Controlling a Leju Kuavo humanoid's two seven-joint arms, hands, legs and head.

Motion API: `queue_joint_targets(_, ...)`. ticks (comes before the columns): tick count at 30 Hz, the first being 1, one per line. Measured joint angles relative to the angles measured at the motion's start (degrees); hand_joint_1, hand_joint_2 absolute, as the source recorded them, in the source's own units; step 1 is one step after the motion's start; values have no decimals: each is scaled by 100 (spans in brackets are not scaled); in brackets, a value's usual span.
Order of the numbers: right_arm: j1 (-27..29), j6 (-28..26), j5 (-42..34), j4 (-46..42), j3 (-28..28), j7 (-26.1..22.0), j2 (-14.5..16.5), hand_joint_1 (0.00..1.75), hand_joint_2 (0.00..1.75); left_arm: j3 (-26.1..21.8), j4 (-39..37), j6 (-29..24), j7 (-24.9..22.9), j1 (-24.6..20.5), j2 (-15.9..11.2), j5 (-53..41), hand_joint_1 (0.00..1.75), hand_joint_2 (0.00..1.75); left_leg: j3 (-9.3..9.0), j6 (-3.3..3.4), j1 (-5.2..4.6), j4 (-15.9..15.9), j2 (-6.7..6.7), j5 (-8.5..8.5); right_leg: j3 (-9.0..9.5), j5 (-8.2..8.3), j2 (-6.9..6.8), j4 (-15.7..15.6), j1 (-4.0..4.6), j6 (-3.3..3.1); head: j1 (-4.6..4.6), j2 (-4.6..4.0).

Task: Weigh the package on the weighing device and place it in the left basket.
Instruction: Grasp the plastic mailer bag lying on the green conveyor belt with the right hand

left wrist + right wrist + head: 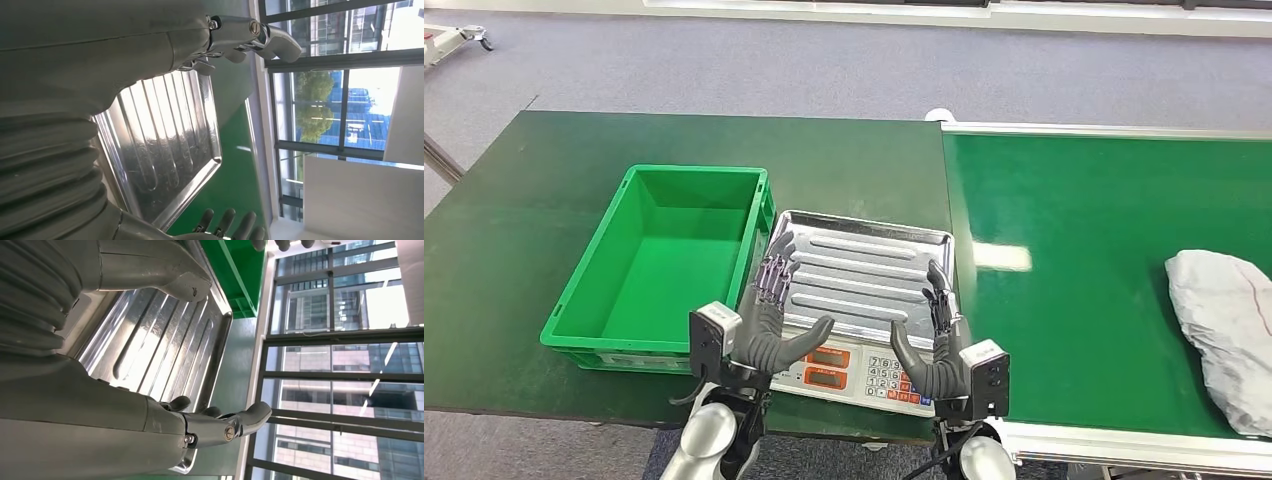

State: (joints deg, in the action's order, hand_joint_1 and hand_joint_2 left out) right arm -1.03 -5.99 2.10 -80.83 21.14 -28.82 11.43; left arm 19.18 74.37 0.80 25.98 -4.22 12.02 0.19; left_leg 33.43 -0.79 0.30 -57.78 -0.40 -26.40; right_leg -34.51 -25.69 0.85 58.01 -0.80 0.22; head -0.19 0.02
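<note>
Holding: our left hand (769,300) and right hand (934,335) hover over the ribbed steel scale tray (864,265), fingers spread, gripping nothing.
Package: the grey crumpled bag (1224,335) lies on the green conveyor (1084,250), well apart.
Progress: we judge nothing done; the green plastic basket (624,335) stands bare.

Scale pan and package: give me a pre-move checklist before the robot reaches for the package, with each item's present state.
1. Scale pan free of load: ok, nothing lies on its ribbed metal surface.
2. Left hand free: ok, fingers apart above the pan, holding nothing.
3. Right hand free: ok, fingers apart, holding nothing.
4. Package located: ok, the grey bag lies on the green conveyor at the far right, apart from both hands.
5. Green basket ready to receive: ok, it stands left of the scale with nothing in it.
6. Scale display reading zero: cannot tell, the digits are too small to read.
</note>
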Motion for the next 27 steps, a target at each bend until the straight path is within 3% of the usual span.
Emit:
queue_joint_targets(21, -56, 23, -19, -10, 0, 26, -1, 0, 175, 7, -22, 7, -25, -17, 0, 49, 0, 175, 1, 0, 0, 0, 0, 0, 1, 0, 0, 0, 0, 0, 1, 0)
queue_joint_targets(27, -266, -421, 281, 103, -127, 34, -48, 0, 175, -8, -40, -16, 5, -14, -11, 49, 0, 175, 0, 0, 0, 0, 0, 1, 1, 0, 0, 0, 0, 0, 1, 0)
